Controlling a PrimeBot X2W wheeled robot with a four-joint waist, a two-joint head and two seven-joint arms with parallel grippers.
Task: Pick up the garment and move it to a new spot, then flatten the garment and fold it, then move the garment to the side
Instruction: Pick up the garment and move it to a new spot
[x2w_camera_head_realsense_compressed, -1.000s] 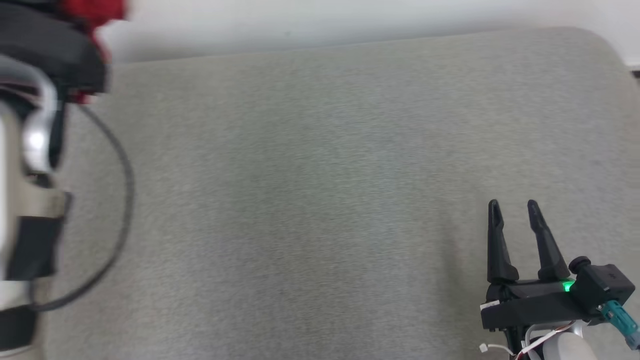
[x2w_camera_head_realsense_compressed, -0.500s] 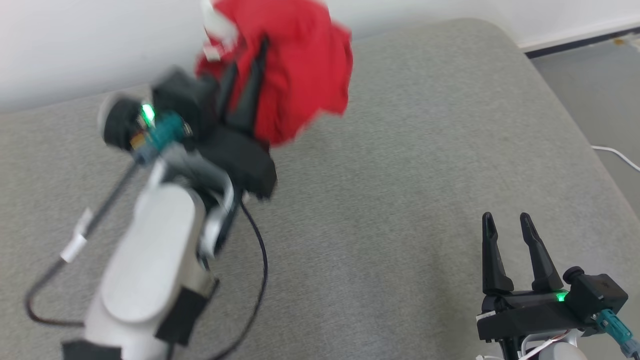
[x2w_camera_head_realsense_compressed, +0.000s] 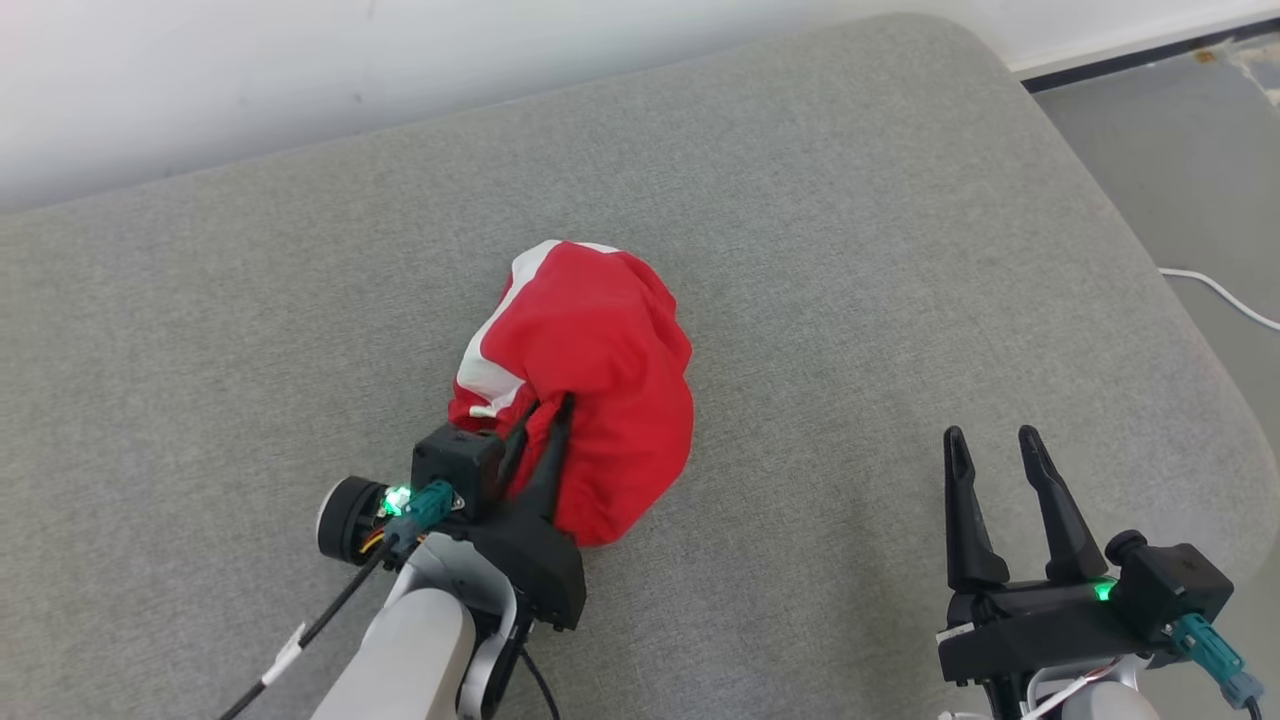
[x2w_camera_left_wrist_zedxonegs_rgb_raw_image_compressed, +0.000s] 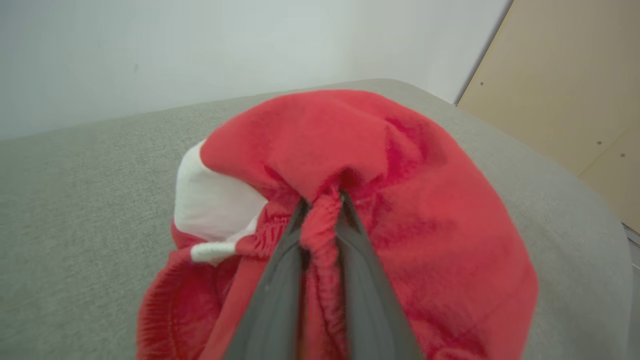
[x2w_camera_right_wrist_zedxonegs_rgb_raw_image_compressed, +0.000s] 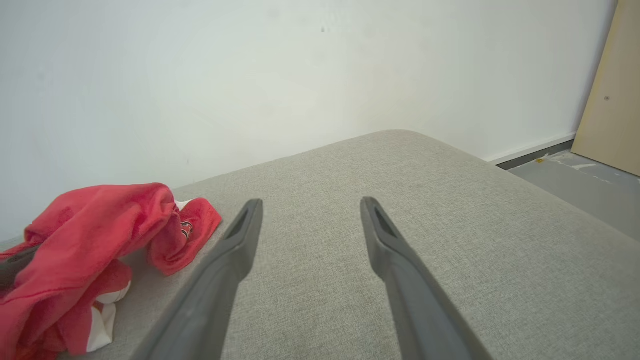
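The garment (x2w_camera_head_realsense_compressed: 590, 390) is red cloth with white panels, bunched into a rounded heap. It sits near the middle of the grey cushion (x2w_camera_head_realsense_compressed: 850, 250), slightly left. The left gripper (x2w_camera_head_realsense_compressed: 550, 405) pinches its gathered elastic hem at the heap's near edge.

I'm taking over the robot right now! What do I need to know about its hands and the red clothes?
Left gripper: shut on the red garment, pinching a fold of its stretchy edge.
Right gripper: open, holding nothing, over the grey cushion to the right of the garment.
Garment: bunched in a heap near the middle of the cushion.
Done: it is grabbed and resting on the cushion.
Left: let go, flatten it, fold it, move it to the side.
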